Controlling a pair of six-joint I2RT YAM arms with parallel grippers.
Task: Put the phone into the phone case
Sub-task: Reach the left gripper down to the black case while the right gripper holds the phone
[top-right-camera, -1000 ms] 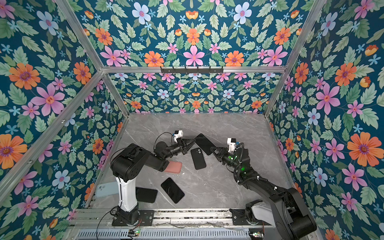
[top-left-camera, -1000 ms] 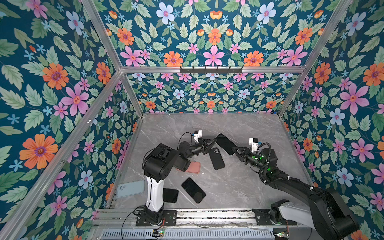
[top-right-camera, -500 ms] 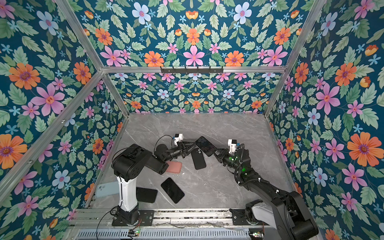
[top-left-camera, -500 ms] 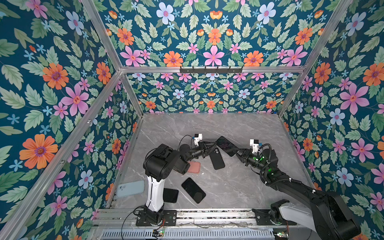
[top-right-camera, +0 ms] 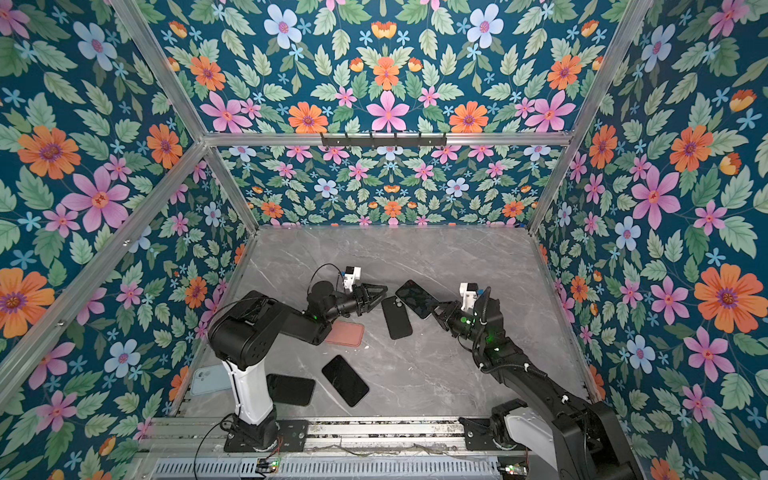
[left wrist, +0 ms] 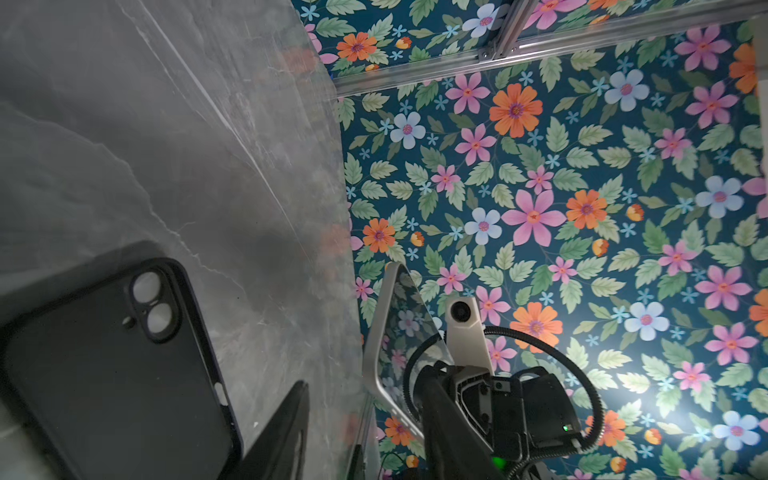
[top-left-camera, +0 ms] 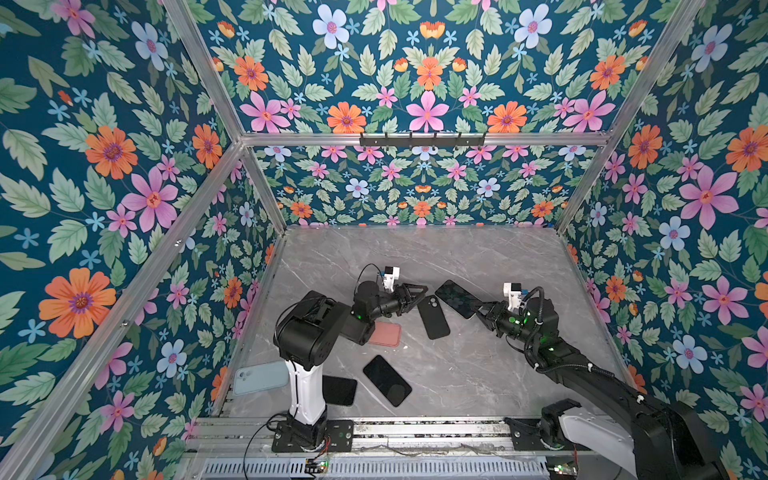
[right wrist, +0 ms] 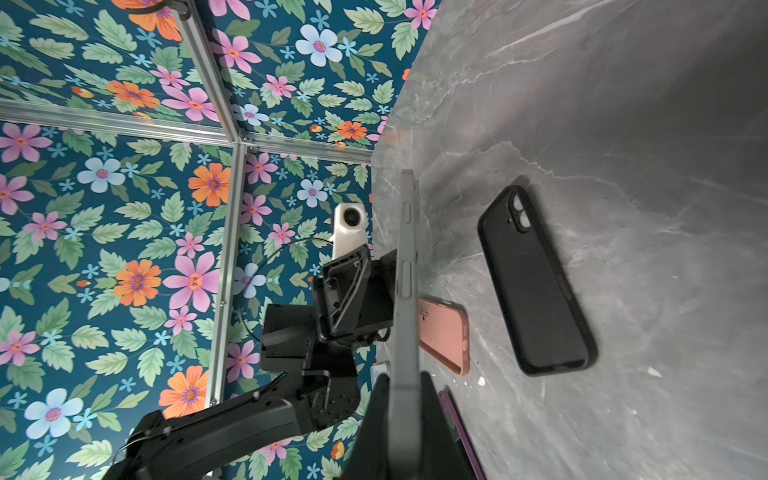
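1. The right gripper is clamped on the lower end of the phone, holding it clear of the table.
2. In both top views the phone is tilted, its dark screen facing up and its free end pointing toward the left arm. In the right wrist view it shows edge-on, a grey side with buttons running away from the jaws.
3. The left gripper has its jaws spread with nothing between them. It hangs well above the table by the camera end of the black phone case. No finger touches the case's rim.
4. The black phone case lies flat on the table between the two grippers, hollow side up, with its two round lens cutouts at the end nearer the left gripper. The phone hangs just beside that same end, apart from the case.
5. A pink case lies flat next to the left arm, near the black case but not touching it.
6. Nearer the arm bases, a black phone lies flat at an angle, screen up.
7. A second dark phone lies beside the left arm's white post, partly hidden by it.
8. A light blue case rests at the table's left edge, against the flowered wall.
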